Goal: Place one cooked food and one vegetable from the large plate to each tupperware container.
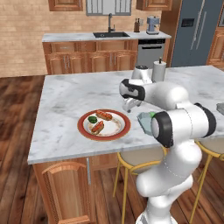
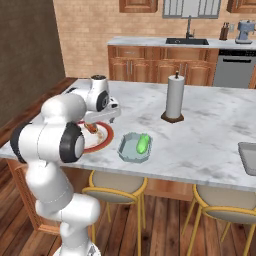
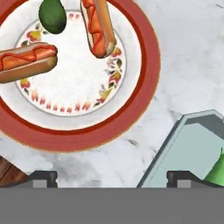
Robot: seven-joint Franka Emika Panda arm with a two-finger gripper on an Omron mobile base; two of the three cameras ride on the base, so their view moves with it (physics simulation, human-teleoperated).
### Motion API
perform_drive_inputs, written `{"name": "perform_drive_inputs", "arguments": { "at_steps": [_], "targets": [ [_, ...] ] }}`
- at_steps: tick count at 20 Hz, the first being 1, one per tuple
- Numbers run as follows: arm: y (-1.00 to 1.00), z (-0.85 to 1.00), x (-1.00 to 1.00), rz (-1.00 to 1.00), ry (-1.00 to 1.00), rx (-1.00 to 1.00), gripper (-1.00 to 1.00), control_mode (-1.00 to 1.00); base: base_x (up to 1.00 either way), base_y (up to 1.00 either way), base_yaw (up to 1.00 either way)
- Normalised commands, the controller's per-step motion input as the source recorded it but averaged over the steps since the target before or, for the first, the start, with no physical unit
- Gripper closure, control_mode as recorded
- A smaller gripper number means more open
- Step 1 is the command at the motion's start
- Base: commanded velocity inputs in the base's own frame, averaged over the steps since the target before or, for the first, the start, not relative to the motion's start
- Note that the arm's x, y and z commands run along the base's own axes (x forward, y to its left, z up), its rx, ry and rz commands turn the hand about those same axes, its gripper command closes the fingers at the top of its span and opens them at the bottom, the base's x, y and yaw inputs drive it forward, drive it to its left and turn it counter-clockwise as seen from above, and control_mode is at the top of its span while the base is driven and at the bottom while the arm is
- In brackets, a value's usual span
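On the left of the marble counter (image 1: 61,100) you see the large plate (image 1: 104,124): round, white in the middle with a small flower pattern, and a wide red-brown rim. It lies near the front edge of the counter. On it are two hot dogs (image 3: 98,27) with red sauce, lying apart from each other, and one dark green vegetable (image 3: 52,15) just beside them at the plate's far-left part.

Just to the right of the plate, not touching it, stands the pale blue-grey container (image 2: 134,147), shallow with rounded corners. A light green vegetable (image 2: 143,144) lies inside it. In the hand view a strip of bare marble separates the plate rim from the container wall.

The claw (image 3: 112,178) hangs above this strip, between plate and container, with its fingers spread wide and nothing between them.

Further right you find a paper towel roll (image 2: 174,97) standing upright, well apart from the container, with much free marble around it. At the far right edge of the counter the darker grey container (image 2: 248,157) is partly cut off by the picture border.
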Motion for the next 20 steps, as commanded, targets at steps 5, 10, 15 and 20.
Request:
{"name": "perform_drive_inputs", "arguments": {
  "at_steps": [5,10,15,20],
  "targets": [
    [0.83,-0.23,0.53,0.00,0.01,0.00,-1.00,-1.00,0.00,0.00,0.00],
    [0.80,-0.35,0.35,0.00,0.00,0.00,-1.00,-1.00,0.00,0.00,0.00],
    [0.13,-0.15,0.31,0.00,0.00,0.00,-1.00,-1.00,0.00,0.00,0.00],
    [-0.01,-0.12,0.35,0.00,0.00,-0.01,-1.00,-1.00,0.00,0.00,0.00]
  ]
}}
